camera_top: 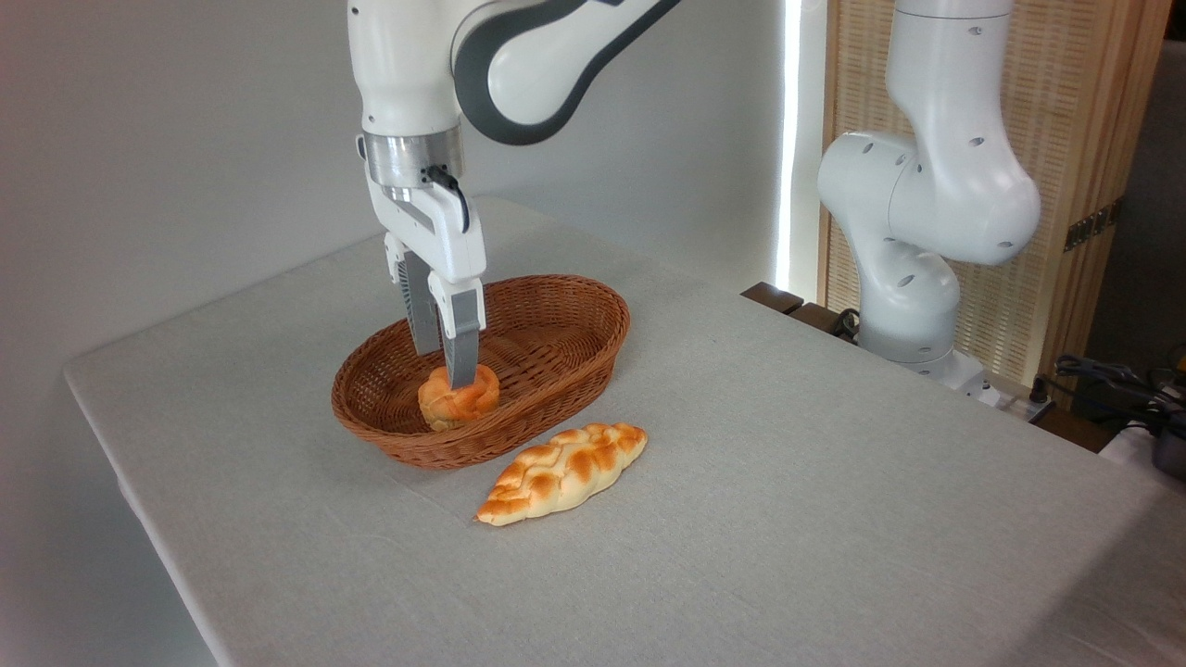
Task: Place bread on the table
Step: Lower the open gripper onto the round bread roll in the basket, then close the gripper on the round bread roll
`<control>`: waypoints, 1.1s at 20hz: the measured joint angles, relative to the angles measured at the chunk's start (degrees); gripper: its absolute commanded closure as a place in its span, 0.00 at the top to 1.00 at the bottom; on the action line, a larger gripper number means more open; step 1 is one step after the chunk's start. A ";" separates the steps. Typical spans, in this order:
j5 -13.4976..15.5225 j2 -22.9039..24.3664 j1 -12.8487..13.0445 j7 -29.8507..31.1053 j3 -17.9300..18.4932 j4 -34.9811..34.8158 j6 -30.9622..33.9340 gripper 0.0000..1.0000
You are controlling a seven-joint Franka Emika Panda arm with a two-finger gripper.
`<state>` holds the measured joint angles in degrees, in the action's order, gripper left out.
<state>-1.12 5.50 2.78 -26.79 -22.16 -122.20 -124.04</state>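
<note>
Bun in the basket, lift not yet made

The hand (445, 369) is open just above the small glossy golden-orange knotted bun (458, 397) in the brown oval wicker basket (556, 371) (near the left edge of the grey-clothed desk (834, 519)); gripping, lifting and placing remain.

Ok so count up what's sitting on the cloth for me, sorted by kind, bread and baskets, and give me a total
Round knotted bun: 1, in the basket, with the hand just above it
Long braided loaf: 1, lying on the table in front of the basket
Wicker basket: 1
Total: 3 things, 2 of them bread
</note>
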 measured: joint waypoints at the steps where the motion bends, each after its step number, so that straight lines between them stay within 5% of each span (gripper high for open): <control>1: -0.10 -0.15 0.01 0.00 -0.31 -0.69 -0.96 1.00; 4: -0.74 -0.39 0.02 0.00 -1.10 -1.73 -2.33 1.00; 11: -8.66 -0.41 0.03 0.00 -1.50 -3.05 -2.38 1.00; 14: -9.35 -0.42 0.03 0.00 -1.52 -3.32 -2.38 0.99; 16: -9.37 -0.42 0.03 -0.01 -1.87 -3.71 -2.38 0.72; 17: -9.39 -0.42 0.04 -0.01 -2.15 -3.97 -2.38 0.51; 22: -9.43 -0.39 0.04 -0.02 -2.44 -4.26 -2.38 0.33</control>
<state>-10.54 5.11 2.82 -26.80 -24.60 -126.45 -126.42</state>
